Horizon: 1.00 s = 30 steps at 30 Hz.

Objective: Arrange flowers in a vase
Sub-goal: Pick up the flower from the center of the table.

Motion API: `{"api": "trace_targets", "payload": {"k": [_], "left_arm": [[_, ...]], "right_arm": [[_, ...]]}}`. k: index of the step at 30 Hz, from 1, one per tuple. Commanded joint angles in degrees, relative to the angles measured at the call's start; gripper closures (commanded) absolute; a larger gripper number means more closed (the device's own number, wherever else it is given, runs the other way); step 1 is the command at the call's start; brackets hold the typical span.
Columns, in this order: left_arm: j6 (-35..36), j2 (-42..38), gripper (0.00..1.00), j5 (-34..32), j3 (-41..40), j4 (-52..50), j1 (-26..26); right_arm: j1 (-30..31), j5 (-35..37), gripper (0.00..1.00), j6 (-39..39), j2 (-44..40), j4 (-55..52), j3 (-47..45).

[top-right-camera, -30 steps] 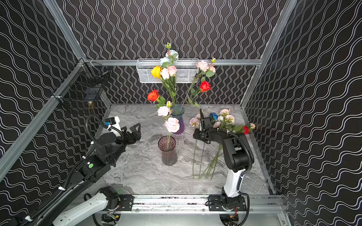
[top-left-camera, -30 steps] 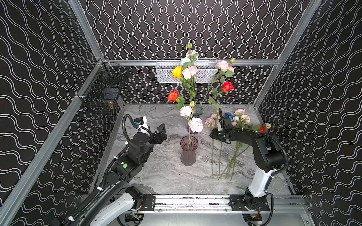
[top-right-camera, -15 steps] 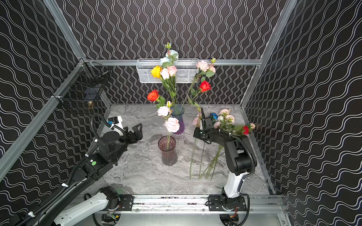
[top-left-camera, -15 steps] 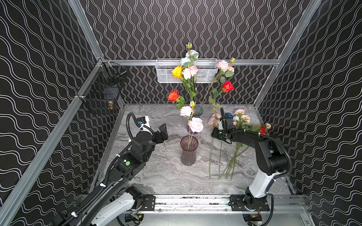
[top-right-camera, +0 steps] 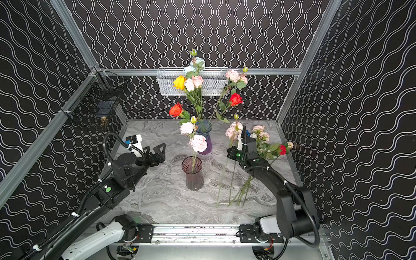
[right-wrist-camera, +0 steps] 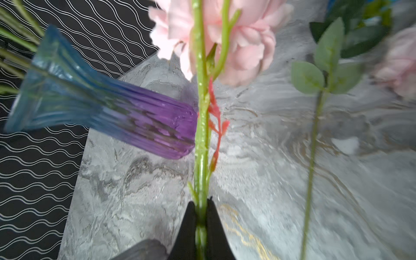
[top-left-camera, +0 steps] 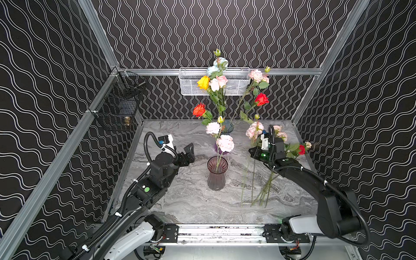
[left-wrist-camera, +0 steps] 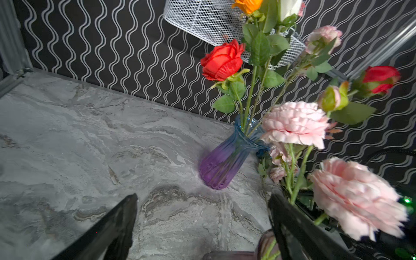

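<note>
My right gripper (top-left-camera: 254, 152) (right-wrist-camera: 201, 209) is shut on the green stem (right-wrist-camera: 200, 135) of a pale pink flower (top-left-camera: 254, 130), whose stem hangs down to the table (top-left-camera: 242, 198). A mauve glass vase (top-left-camera: 216, 175) (top-right-camera: 193, 177) stands mid-table and holds one pink spray (top-left-camera: 225, 143) (left-wrist-camera: 355, 198). Behind it a blue-and-purple vase (top-right-camera: 204, 139) (left-wrist-camera: 227, 157) (right-wrist-camera: 101, 112) holds several red, yellow, white and pink flowers (top-left-camera: 213, 84). My left gripper (top-left-camera: 188, 153) (left-wrist-camera: 202, 227) is open and empty, left of the mauve vase.
More flowers (top-left-camera: 292, 148) lie at the right of the marble table (top-left-camera: 180, 202), with stems (top-left-camera: 265, 191) pointing to the front. A white mesh basket (top-left-camera: 191, 83) hangs on the back wall. A black wire basket (top-left-camera: 117, 105) hangs on the left wall.
My right gripper has shut on the pink flower's stem and raised its bloom a little. My left arm has hardly moved, its jaws still open.
</note>
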Motion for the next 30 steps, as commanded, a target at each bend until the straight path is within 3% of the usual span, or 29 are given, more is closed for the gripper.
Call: {"api": "trace_targets", "payload": {"k": [1, 6, 9, 12, 14, 23, 27, 30], "left_arm": [[-0.5, -1.4, 0.06, 6.8, -1.1, 7.0, 0.1], [1.5, -1.2, 0.05, 17.5, -2.4, 13.5, 0.1], [2.5, 1.3, 0.05, 24.1, -1.8, 15.7, 0.2], [5.2, 4.1, 0.04, 32.3, 0.4, 15.8, 0.4], [4.4, 5.0, 0.04, 34.0, 0.2, 16.6, 0.6], [5.2, 3.4, 0.03, 27.9, 0.3, 13.8, 1.8], [6.1, 0.1, 0.03, 19.2, 0.0, 11.1, 1.8], [5.3, -2.5, 0.03, 9.1, -0.7, 8.5, 1.8]], "right_arm": [[-0.5, 2.2, 1.00, 0.0, -6.8, -0.7, -2.7], [-0.7, 15.4, 1.00, -1.3, -23.3, -0.5, -10.0], [-0.7, 15.4, 1.00, -1.9, -31.9, 5.4, -14.2], [-0.6, 10.4, 1.00, -0.3, -36.8, 16.4, -18.8], [-0.6, 7.8, 1.00, 0.7, -39.0, 22.4, -20.9], [-0.5, 2.3, 1.00, 1.5, -47.3, 26.8, -19.4], [-0.1, -0.5, 1.00, 1.6, -46.3, 27.2, -15.2], [0.4, -2.4, 1.00, 2.3, -44.2, 29.0, -11.9]]}}
